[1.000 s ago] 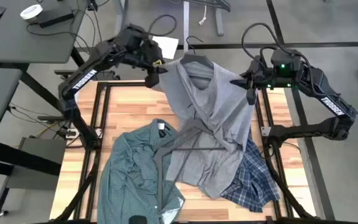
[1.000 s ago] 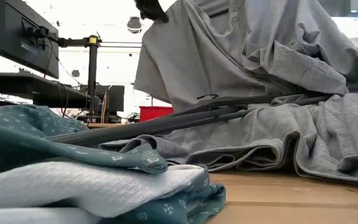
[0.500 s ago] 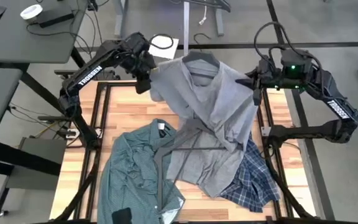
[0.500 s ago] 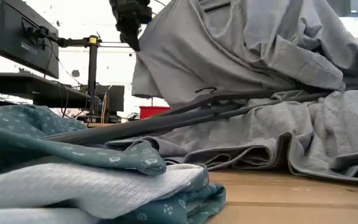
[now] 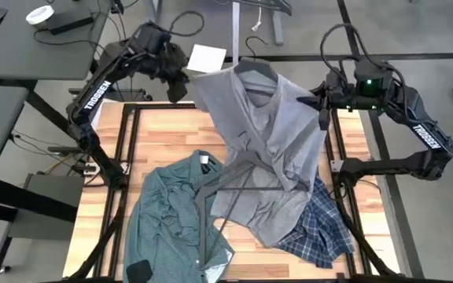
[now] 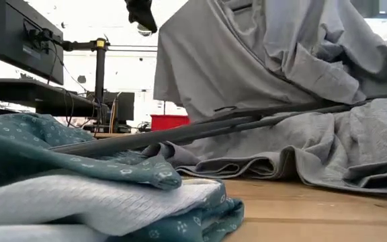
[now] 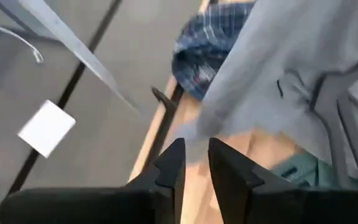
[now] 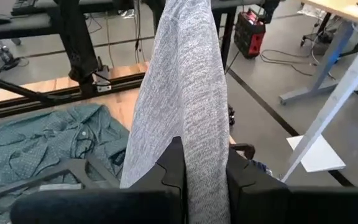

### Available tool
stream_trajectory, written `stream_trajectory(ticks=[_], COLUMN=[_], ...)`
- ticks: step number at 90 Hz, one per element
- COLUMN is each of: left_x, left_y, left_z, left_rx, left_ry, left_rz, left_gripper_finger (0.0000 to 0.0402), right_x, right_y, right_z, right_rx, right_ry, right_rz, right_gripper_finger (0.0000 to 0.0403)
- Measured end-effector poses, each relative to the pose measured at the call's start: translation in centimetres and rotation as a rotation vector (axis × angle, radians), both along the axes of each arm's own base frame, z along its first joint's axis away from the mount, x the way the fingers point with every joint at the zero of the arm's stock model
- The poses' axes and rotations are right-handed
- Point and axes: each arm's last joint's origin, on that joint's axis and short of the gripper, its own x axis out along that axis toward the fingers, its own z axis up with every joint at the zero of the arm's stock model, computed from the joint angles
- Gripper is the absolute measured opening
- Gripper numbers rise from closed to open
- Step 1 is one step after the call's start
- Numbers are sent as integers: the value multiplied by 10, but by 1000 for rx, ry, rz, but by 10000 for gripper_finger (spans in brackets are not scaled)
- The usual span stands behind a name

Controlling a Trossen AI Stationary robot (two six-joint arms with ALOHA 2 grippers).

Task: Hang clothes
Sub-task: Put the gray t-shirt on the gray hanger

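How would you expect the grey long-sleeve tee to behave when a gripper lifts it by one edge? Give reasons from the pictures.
Probably floppy: the grey tee drapes in soft folds from the right gripper, shut on its edge, down to the table. Likely light, since that one pinch holds up a long span. It may drag or snag, because a dark hanger lies tangled in it.

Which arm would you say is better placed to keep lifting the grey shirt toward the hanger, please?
The right, probably. The right hand is shut on the grey shirt, whose cloth hangs between its fingers. The left hand is beside the shirt's edge and holds nothing.
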Motion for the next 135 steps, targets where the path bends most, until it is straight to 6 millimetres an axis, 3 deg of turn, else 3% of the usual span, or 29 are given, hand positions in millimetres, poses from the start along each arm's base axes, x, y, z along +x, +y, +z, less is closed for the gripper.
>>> stream_trajectory(ticks=[29,68,96,118,135], left_x=[4,3,2,32,48], left_y=[-8,-5,-6,16,14], left_z=[28,31,29,1,-5], left_rx=[73,143,46,-10,-52], left_ry=[-218,-216,-275,-217,-255], left_rz=[-154,-180,-320,-354,-440], left_gripper_finger=[128,132,131,131,130], right_x=[18,20,20,24,25], right_y=[-10,-11,-11,-7,-4], right_z=[-7,-6,-6,-2,-2], right_rx=[21,52,47,22,12], right_ry=[31,8,6,-24,-19], right_rz=[0,-16,-14,21,47], right_gripper_finger=[28,28,28,28,28])
